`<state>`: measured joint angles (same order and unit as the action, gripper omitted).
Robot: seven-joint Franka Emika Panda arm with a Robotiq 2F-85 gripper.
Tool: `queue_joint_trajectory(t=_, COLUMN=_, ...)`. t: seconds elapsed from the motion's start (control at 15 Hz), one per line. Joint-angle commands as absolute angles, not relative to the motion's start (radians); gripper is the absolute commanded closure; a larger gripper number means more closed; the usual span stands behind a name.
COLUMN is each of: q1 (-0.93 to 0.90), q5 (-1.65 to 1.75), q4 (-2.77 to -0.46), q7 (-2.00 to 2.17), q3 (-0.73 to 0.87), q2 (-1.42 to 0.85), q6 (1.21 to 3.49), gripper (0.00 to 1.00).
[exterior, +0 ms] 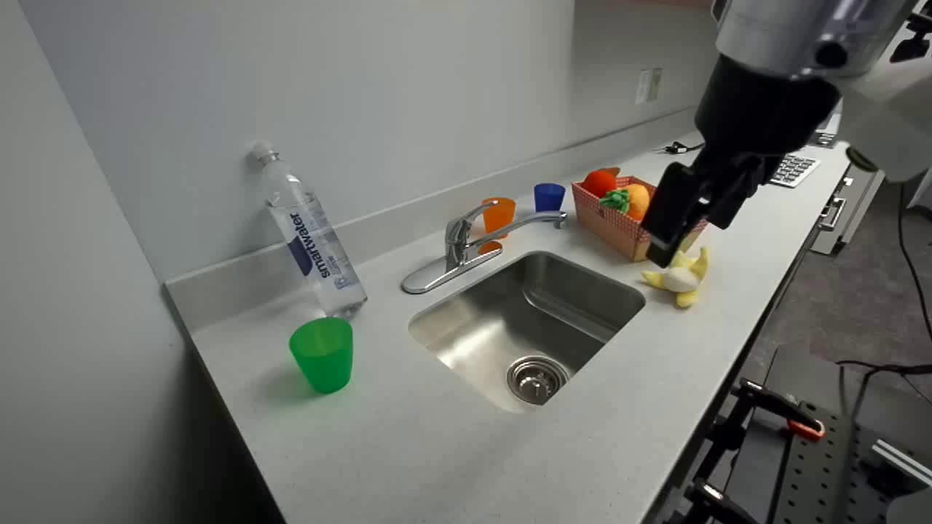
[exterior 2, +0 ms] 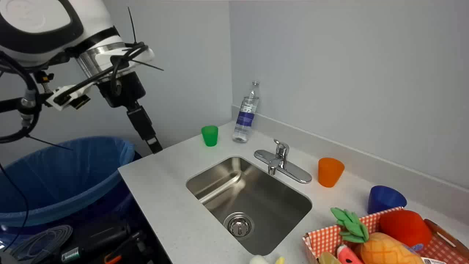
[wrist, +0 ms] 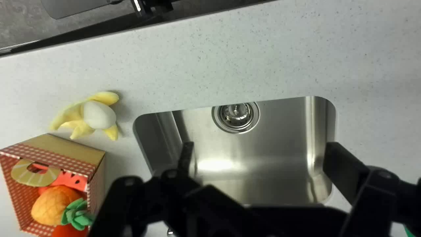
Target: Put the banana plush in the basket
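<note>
Just beside the basket (wrist: 70,150), on the pale counter (wrist: 263,59), lay the toy banana (wrist: 97,115), its yellow peel splayed around a white middle. It sat outside the sink (exterior 2: 271,216), near one corner; whether it touched the basket could not be told. An exterior view caught only a scrap of it at the bottom edge.

The basket had tan sides and a red-and-white checked lining. Inside were a toy pineapple (exterior 2: 388,251) with green leaves, a slice of watermelon (exterior 2: 348,255), a round red toy (exterior 2: 405,227) and a pale yellow ring-shaped slice (wrist: 26,175).

The gripper (wrist: 260,147) hung in the air, its two fingers (wrist: 342,168) wide apart, and in the wrist view the steel sink and its drain (wrist: 236,115) showed in and above the gap. From an exterior view the gripper covered part of the basket.

Behind the sink stood the faucet (exterior: 457,244), with an orange cup (exterior 2: 331,172) beside it and a blue cup (exterior 2: 386,199) near the basket. Across the sink from the basket, a green cup (exterior: 324,355) stood near a water bottle (exterior: 313,244), which tilted toward the wall (exterior: 400,109). Past the counter's edge was a blue-lined bin (exterior 2: 73,172).
</note>
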<state>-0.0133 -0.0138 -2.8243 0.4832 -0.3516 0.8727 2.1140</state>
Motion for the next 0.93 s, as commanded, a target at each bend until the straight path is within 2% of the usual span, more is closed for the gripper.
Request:
queue_joint_trajectory(t=0.0, q1=-0.023, q5=-0.004, q4=-2.816, q7=0.491, q3=-0.341, q2=0.865, q6=2.106, gripper=0.0)
queue_joint_trajectory(t=0.87, q1=-0.014, q5=-0.002, q4=-2.807, q7=0.506, q3=-0.344, q2=0.838, q6=2.1, gripper=0.0)
